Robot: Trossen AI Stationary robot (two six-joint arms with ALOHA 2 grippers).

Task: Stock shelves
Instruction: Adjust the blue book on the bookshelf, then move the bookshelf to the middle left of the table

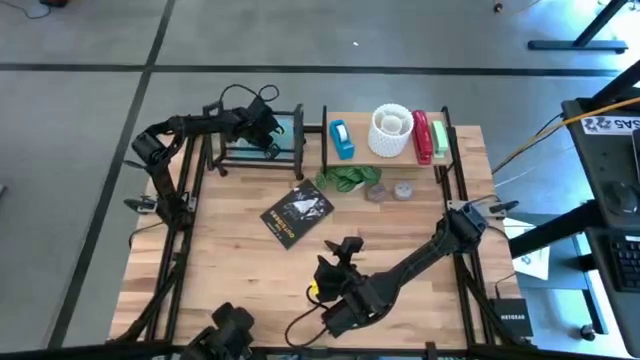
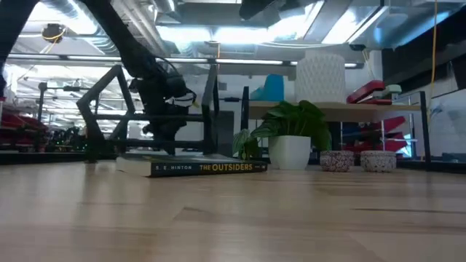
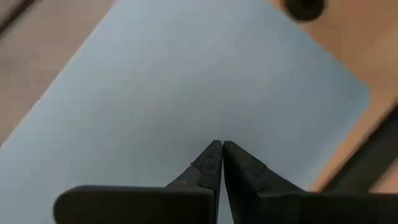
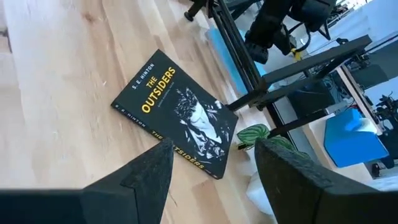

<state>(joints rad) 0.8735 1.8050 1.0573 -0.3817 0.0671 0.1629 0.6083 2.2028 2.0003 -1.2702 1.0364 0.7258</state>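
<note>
Over the rack (image 1: 255, 140) at the surface's far left, the left end effector (image 3: 217, 155) hovers with fingers pressed together above a pale blue sheet (image 3: 186, 93). Nearer, the right end effector (image 4: 211, 162) gapes open, the book (image 1: 296, 214) lying just ahead, its long axis diagonal; this arm is closer to it.

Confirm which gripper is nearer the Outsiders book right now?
Right. The right gripper hovers open just toward the table's front from the book. The left gripper is farther, over the black rack at the back left.
</note>
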